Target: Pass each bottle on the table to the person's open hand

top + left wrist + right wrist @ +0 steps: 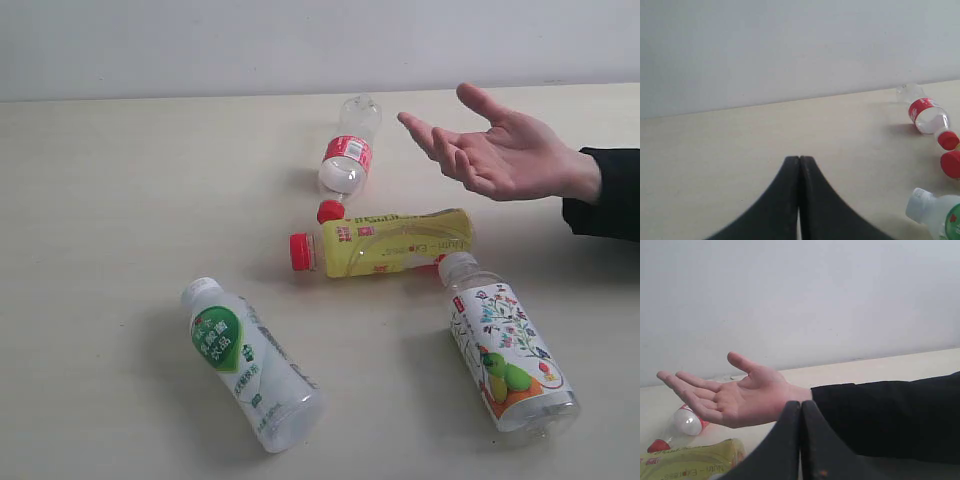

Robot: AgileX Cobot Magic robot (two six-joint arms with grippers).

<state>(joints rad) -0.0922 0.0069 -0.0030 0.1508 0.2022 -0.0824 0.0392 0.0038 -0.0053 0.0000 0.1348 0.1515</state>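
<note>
Bottles, all four, lie on their sides on the worktop, none lifted yet. The open palm is held at the upper right of the exterior frame, fingers pointing left. Nearest it is the small red-label bottle, just left of the fingertips, with its long axis running up and down the frame and its cap at the lower end. Below the palm the yellow bottle lies across the frame, red cap to the left. The floral bottle at lower right has its white cap close against the yellow one's base; I cannot tell if they touch. The green-label bottle sits well apart at lower left. My left hand and right hand are both clenched on nothing. The right wrist view looks straight at the palm, so I judge the right arm nearer for the hand-off.
</note>
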